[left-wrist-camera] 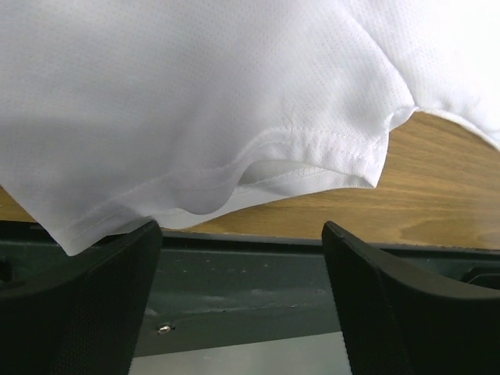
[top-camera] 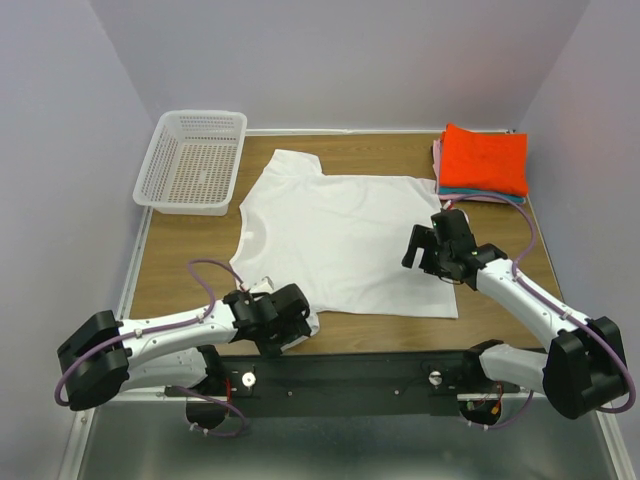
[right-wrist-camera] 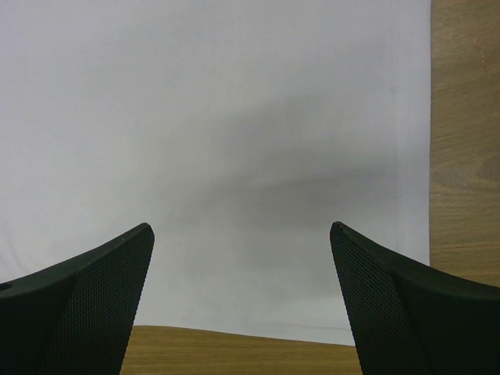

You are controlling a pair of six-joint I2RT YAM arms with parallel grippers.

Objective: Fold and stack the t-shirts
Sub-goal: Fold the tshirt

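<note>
Just ahead of left pincer [left-wrist-camera: 241, 228], white t-shirt [left-wrist-camera: 195, 94]: matt cloth, fine pinhole knit, hem w/ double stitch row. The fingers [left-wrist-camera: 86, 312]: black, matt, fine grid texture; same on right pincer [right-wrist-camera: 241, 228]. Beyond & right of left pincer, table [left-wrist-camera: 437, 195]: wood-look top, smooth, slight sheen, grain visible. Below left pincer, rail [left-wrist-camera: 234, 289]: dark grey, prob. metal, dull, scuffed. Under right pincer the cloth looks smooth, flat. Far beyond left pincer, basket [top-camera: 195, 160]: white plastic mesh. Beyond right pincer, orange-red shirt [top-camera: 485, 158]: matt cloth.

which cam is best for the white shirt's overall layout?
Top external: the whole white shirt shows, spread flat on the table. Left wrist shows only its rumpled hem up close. Right wrist shows just a flat, featureless patch.
</note>
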